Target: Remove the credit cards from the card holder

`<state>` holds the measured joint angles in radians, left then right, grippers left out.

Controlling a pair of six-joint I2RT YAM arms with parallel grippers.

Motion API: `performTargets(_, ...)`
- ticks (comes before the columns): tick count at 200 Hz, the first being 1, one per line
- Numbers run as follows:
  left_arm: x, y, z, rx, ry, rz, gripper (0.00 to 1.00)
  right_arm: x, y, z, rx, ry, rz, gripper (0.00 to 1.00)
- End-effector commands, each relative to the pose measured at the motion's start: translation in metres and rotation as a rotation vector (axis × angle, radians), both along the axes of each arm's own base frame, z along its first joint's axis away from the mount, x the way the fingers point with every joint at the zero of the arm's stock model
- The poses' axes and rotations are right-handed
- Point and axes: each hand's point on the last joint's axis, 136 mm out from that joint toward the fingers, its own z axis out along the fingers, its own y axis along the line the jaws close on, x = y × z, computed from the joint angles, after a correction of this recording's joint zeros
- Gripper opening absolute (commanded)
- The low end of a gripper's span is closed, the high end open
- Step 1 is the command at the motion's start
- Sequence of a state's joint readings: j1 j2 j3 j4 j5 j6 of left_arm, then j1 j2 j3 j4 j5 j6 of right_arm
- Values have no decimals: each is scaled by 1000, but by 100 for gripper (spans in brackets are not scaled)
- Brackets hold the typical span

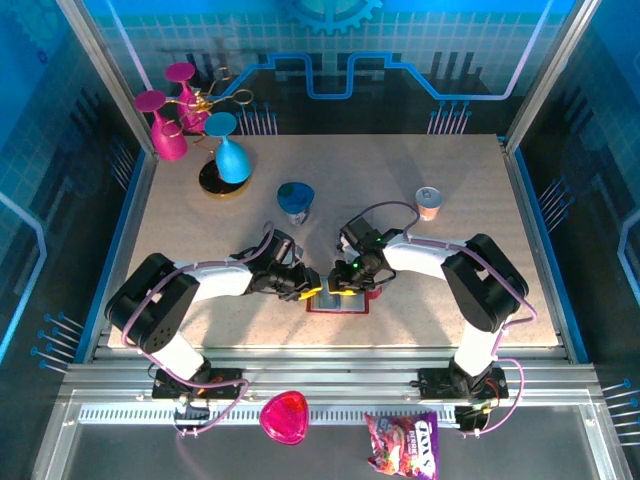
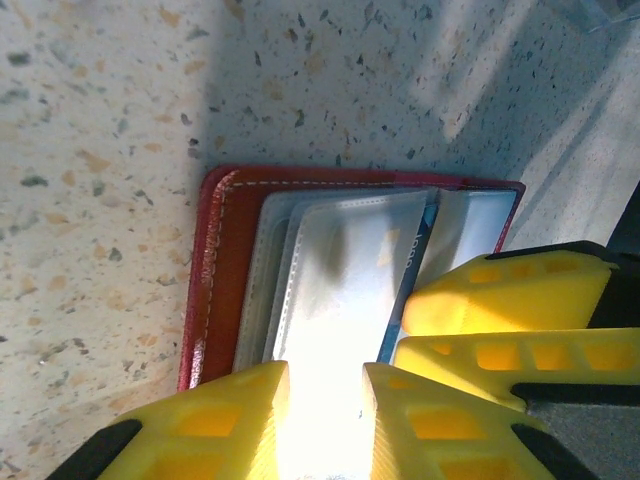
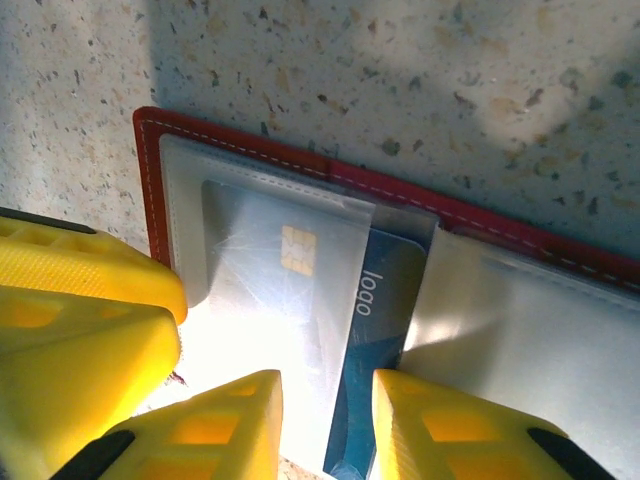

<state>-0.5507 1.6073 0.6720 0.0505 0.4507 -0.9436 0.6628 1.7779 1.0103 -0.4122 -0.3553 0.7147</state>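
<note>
wallet (image 1: 337,300) lay open on counter (image 1: 450,180). left hand (image 2: 325,420) and right hand (image 3: 325,420) hovered over it, fingers slightly apart, clamping nothing. blue card (image 3: 385,300) sat half out of pocket, chip card (image 3: 290,270) fully sleeved; neither removed yet.

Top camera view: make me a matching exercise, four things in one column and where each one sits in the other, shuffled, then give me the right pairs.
Things
1. dark red leather card holder
2. pink heart-shaped dish
3. small orange cup
4. blue cone-shaped piece on a round black base

Places
A. far left of the speckled table, next to the magenta goblets
B. lying open at the table's near middle
C. off the table on the near grey ledge, left of the purple snack bag
D. far right part of the table, standing alone

Pairs: 1-B, 2-C, 3-D, 4-A
</note>
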Motion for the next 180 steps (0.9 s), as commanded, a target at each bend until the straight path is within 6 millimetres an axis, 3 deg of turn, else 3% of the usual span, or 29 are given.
performTargets(1, 6, -4, 6, -23, 4, -5, 25, -1, 4, 15, 0, -26, 24, 29)
performTargets(83, 9, -10, 9, -29, 10, -25, 22, 3, 0, 24, 29, -46, 1, 27)
performTargets(180, -1, -5, -2, 0, 39, -34, 10, 2, -5, 9, 77, -7, -36, 27)
